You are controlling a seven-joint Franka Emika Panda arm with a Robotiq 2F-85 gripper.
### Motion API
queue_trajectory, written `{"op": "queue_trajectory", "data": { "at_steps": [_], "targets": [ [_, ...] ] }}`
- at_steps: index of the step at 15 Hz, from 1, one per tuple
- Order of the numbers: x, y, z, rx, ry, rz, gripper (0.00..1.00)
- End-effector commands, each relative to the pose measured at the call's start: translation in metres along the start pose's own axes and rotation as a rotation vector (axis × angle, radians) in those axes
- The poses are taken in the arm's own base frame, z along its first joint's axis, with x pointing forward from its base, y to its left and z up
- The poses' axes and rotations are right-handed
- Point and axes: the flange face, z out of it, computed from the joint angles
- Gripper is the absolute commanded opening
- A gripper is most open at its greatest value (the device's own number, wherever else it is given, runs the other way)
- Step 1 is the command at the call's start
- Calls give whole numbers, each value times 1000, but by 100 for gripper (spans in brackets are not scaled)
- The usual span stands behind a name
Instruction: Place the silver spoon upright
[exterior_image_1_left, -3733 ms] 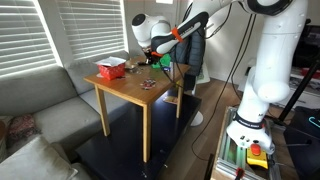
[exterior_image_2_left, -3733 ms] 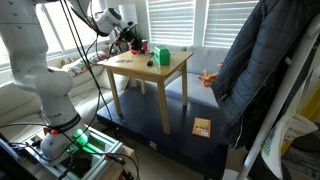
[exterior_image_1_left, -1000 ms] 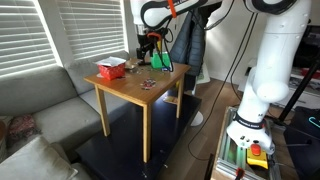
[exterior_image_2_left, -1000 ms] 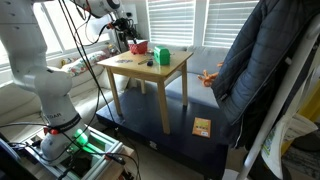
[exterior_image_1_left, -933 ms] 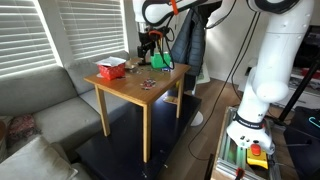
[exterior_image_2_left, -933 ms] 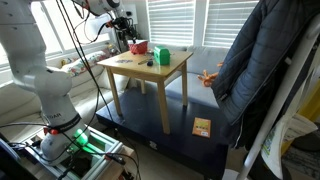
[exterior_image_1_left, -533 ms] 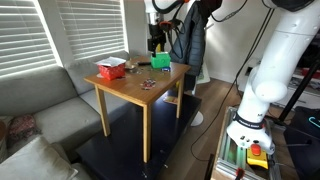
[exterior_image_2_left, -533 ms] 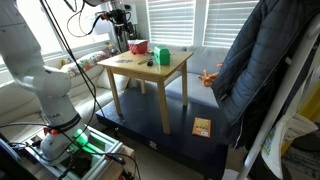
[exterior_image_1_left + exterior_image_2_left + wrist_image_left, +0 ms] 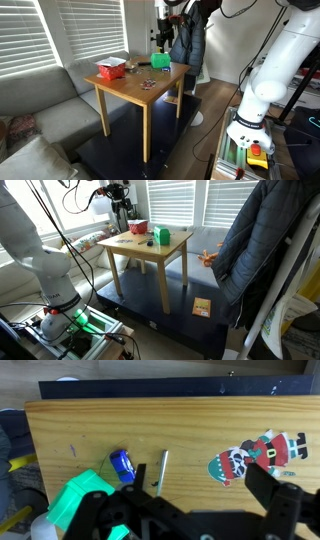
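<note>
Here my fingers (image 9: pixel 285 505) hang spread wide apart, gripping nothing, high over the wooden table (image 9: pixel 200 430). The silver spoon (image 9: pixel 162 468) lies flat beneath them, just beside a small blue object (image 9: pixel 122 464).

**Daylight through blinds, soft low-resolution views**

Bright daylight pours through the window blinds (image 9: pixel 185 202) in both exterior views, and they blow out to white glare. The table (image 9: pixel 125 88) is evenly lit, with dim floor beneath. The wrist view is soft, with the dark jaws blurred along its lower edge.
</note>
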Motion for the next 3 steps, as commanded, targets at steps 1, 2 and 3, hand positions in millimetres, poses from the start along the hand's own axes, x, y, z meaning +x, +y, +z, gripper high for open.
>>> {"op": "queue_trajectory", "data": {
  "at_steps": [1,2,3],
  "targets": [
    [0,0,0,0,-4,0,100],
    [0,0,1,0,-5,-1,100],
    [0,0,2,0,-6,-1,100]
  ]
}}
